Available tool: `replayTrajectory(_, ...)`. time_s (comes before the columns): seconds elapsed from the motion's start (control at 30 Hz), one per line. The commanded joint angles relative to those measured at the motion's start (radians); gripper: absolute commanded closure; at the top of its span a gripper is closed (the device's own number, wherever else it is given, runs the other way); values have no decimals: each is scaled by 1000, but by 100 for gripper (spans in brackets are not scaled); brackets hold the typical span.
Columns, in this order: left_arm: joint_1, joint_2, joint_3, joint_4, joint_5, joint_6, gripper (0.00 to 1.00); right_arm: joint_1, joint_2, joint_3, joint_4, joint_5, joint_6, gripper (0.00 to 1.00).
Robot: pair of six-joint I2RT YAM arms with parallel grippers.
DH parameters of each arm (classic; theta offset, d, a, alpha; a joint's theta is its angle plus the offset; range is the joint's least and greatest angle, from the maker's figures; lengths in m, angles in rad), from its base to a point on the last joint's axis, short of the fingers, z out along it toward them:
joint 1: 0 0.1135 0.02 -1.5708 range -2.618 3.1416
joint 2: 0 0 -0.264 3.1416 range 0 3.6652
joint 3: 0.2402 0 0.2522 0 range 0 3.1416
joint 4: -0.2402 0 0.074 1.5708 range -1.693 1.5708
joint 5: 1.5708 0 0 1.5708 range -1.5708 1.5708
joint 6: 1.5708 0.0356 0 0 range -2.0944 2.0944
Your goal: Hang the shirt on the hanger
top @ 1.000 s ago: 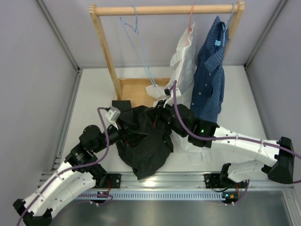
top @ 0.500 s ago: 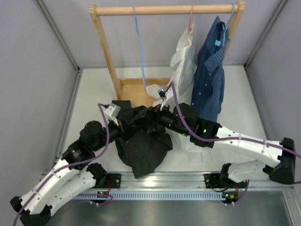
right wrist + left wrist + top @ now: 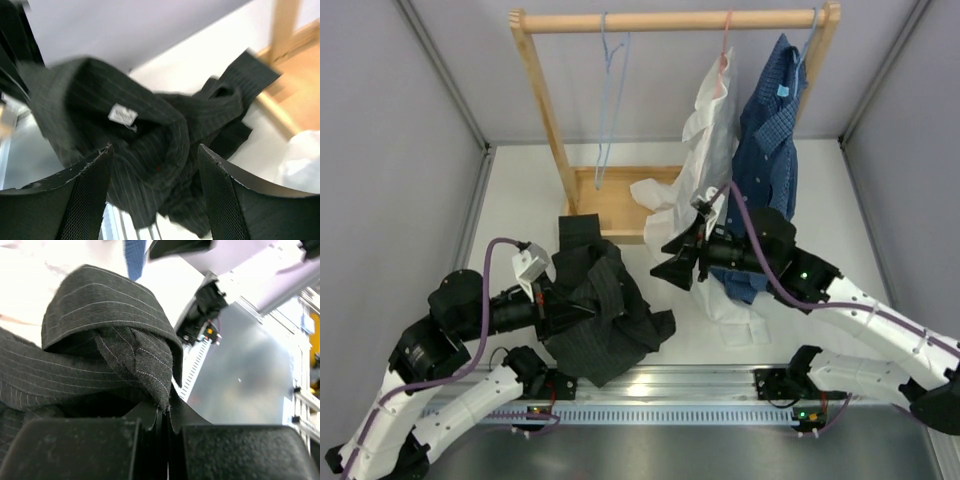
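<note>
White table (image 3: 520, 200): left fingers (image 3: 65, 450) pinch shirt (image 3: 610, 320); right fingers (image 3: 65, 200) spread wide, holding nothing.

The left arm (image 3: 470, 388) and right arm (image 3: 868, 318) are both wearing white shells over their long links and black housings at the joints — a purple cable (image 3: 483, 300) is looping along each. A small green light (image 3: 803, 272) is glowing on the right arm's black housing. The right gripper (image 3: 155, 148) is showing black fingers (image 3: 75, 200) faced in fine mesh texture.
</note>
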Motion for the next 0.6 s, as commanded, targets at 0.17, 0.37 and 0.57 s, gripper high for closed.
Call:
replayTrajectory(0.17, -3, -33, -9, 7, 135, 47, 100, -9, 201, -30, 61, -226, -65, 35)
replayTrajectory(0.37, -1, -40, -29, 33, 125, 40, 100, 45, 354, -12, 107, -230, -64, 38)
replayTrajectory(0.57, -3, -51, -38, 50, 138, 37, 100, 74, 454, -47, 224, -190, -51, 41)
